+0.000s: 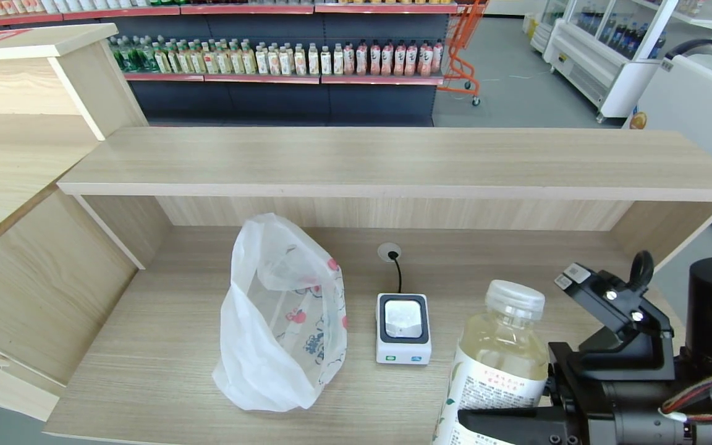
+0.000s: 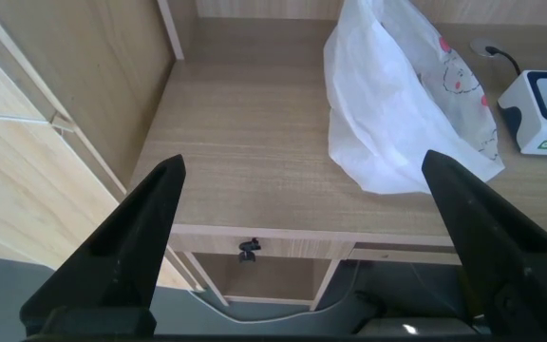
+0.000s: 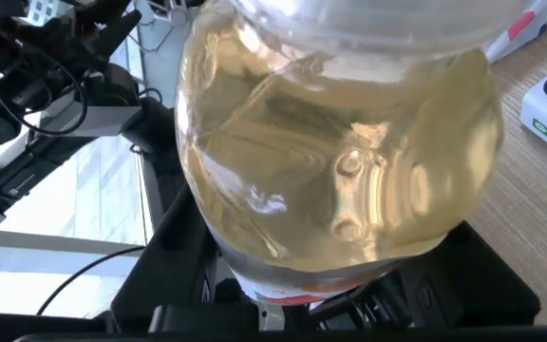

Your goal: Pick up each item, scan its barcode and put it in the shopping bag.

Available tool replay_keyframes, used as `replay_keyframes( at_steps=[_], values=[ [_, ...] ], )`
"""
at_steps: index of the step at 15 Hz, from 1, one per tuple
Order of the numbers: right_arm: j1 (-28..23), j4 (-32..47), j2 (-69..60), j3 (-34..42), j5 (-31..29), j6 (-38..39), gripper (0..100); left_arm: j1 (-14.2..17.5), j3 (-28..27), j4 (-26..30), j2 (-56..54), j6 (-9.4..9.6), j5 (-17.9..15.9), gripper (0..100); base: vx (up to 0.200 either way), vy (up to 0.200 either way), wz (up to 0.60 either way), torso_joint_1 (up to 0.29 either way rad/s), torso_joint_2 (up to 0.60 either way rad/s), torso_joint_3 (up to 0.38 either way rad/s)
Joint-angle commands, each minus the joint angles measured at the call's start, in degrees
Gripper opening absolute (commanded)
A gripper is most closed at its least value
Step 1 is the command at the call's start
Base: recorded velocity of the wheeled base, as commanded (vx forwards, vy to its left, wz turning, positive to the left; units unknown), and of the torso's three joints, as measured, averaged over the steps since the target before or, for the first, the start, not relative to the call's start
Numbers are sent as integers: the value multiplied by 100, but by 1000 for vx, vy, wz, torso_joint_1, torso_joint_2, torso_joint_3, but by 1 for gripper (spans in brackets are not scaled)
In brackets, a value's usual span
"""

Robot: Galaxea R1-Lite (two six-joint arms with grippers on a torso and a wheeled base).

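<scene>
Bottle [image 1: 501,364] clamped in R gripper [image 1: 520,411]; counter [image 1: 164,371] front-right edge | L gripper [image 2: 304,161] agape, empty; over front-left edge

The head view looks forward and down on the table [image 1: 146,371], bag [image 1: 282,321] left of centre. The left wrist view looks down from off the table's near edge, sharing bag and scanner [image 1: 403,327]. The right wrist view presses close against the bottle [image 3: 340,142].
</scene>
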Motion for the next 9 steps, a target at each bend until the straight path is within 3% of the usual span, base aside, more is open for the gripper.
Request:
replay_keyframes(
  at_steps=[1,6,8,9],
  values=[
    [2,-1,-16,8,-100,-10,0,-4,0,0,-2,0,2,100,0,0,0,0,0,0],
    [-42,-18,-51,17,-320,-177,0,5,0,0,-2,0,2,100,0,0,0,0,0,0],
    [-235,-9,-157,-9,-513,-880,0,-4,0,0,-2,0,2,100,0,0,0,0,0,0],
    [-675,-1,-165,-1,-566,-1820,0,-4,0,0,-2,0,2,100,0,0,0,0,0,0]
  ],
)
